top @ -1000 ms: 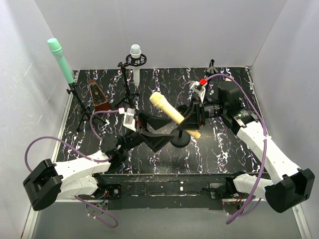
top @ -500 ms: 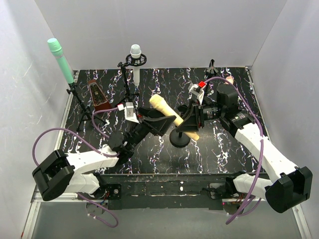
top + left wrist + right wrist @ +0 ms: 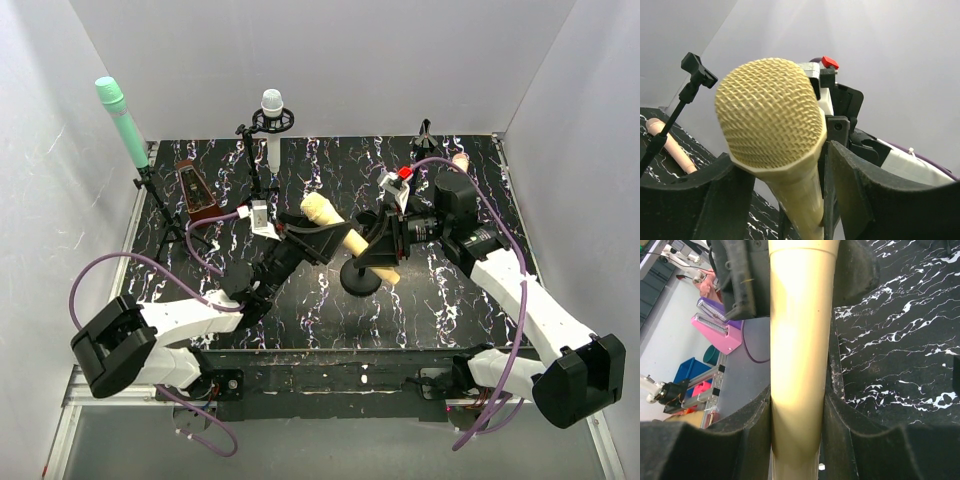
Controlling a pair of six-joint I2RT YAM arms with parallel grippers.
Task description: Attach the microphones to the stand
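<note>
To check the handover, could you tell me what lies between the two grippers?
The yellow microphone: the right gripper clamps its handle, the left gripper flanks its head, seen in the top view.

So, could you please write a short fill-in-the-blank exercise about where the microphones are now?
1. The hand shut on the yellow microphone belongs to the ___ arm.
2. The green microphone is on a stand at the far ___ side.
3. The pink microphone lies on the ___, not on a stand.
Missing words: right, left, table.
</note>
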